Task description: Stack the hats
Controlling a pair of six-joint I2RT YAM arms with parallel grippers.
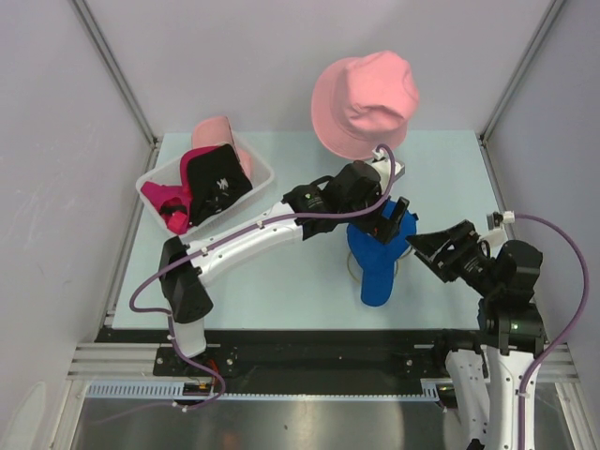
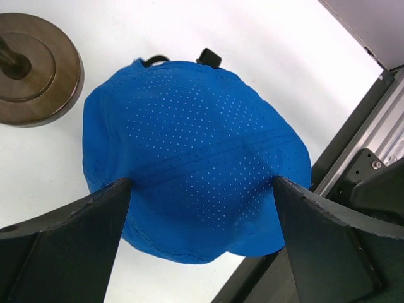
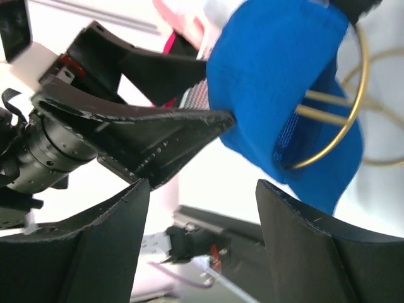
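Fabric decides the handling: the blue cap (image 2: 196,158) is thin perforated cloth, probably light and floppy, so it should fold and sag wherever it is pinched, while its peak is likely the stiffer part. It sits over a gold wire hoop (image 3: 353,107) near the middle of the table (image 1: 281,281). A pinch on a crown seam or on the peak's edge would likely hold best; a deep bite through the cloth risks catching the wire beneath.

The left end effector (image 2: 202,183) hangs over the crown, its 2 fingers (image 2: 63,246) spread wide with the cap between them, and I cannot tell whether they touch the cloth. The right end effector (image 3: 202,186) sits just beside the cap, also spread wide and holding nothing.

The salmon bucket hat (image 1: 366,94) sits raised at the far edge, its support hidden. The magenta cap (image 1: 164,202) and light-pink cap (image 1: 220,131) lie in the white basket (image 1: 261,178) at the far left, with a black item (image 1: 216,178) on top.

No brand, label or writing can be read on any hat
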